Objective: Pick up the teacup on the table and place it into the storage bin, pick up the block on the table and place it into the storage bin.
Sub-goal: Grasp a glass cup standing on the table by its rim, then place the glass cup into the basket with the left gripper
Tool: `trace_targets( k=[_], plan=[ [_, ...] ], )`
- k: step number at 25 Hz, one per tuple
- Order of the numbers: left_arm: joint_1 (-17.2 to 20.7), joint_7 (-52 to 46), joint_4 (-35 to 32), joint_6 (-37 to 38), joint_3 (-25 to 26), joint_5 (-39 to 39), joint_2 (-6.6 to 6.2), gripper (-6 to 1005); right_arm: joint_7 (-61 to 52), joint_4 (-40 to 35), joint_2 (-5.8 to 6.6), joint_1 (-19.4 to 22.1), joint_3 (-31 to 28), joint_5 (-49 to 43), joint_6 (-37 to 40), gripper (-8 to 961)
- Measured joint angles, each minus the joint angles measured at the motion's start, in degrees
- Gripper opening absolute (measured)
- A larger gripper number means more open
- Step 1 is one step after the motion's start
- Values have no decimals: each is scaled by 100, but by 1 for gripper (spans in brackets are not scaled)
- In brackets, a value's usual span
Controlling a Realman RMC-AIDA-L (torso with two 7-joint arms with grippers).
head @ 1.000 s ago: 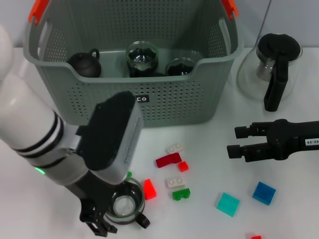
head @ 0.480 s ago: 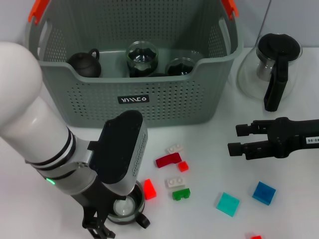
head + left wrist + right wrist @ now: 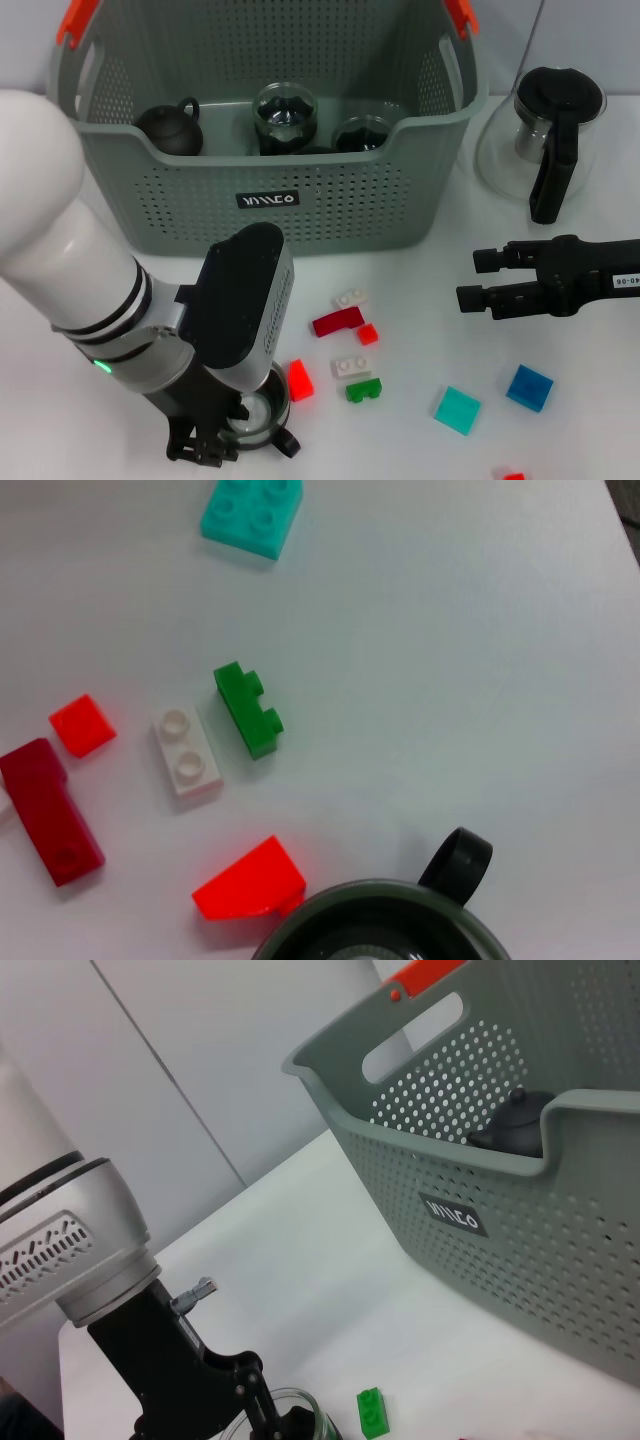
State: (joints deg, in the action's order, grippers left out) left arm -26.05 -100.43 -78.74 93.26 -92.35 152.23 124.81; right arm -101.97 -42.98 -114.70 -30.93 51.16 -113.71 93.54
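Note:
The glass teacup [image 3: 258, 412] with a dark handle stands near the table's front edge, and its rim [image 3: 380, 920] fills the bottom of the left wrist view. My left gripper [image 3: 222, 445] is down right at the cup, partly covering it from the left. A red wedge block [image 3: 300, 380] lies just right of the cup, with a green block [image 3: 364, 390] and a white block [image 3: 351, 366] beyond it. The grey-green storage bin [image 3: 270, 165] stands at the back. My right gripper [image 3: 478, 281] hovers open at the right, holding nothing.
Inside the bin sit a black teapot [image 3: 170, 128] and two glass jars [image 3: 285, 110]. A glass coffee pot [image 3: 555, 130] stands at the back right. More blocks lie scattered: dark red [image 3: 337, 321], teal [image 3: 457, 409], blue [image 3: 529, 387].
My left arm has swung nearer and lower over the teacup, uncovering the bin's black label. The right arm has stayed put.

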Motion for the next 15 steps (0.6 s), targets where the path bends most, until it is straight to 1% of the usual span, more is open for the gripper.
trace_targets(
  k=[4, 10, 13, 15],
  plan=[
    [18, -15, -2, 3, 1, -42, 0, 527, 12, 0, 0, 0, 0, -2, -15, 891],
    [36, -40, -39, 12, 4, -79, 0, 293, 16, 0, 7, 16, 0, -2, -15, 890],
    [39, -48, -161, 171, 113, -245, 0, 58, 24, 0, 8, 25, 0, -2, -15, 890],
    [37, -48, -250, 361, 308, -434, -1, 50, 39, 0, 9, 30, 0, -2, -14, 890]
  ],
)
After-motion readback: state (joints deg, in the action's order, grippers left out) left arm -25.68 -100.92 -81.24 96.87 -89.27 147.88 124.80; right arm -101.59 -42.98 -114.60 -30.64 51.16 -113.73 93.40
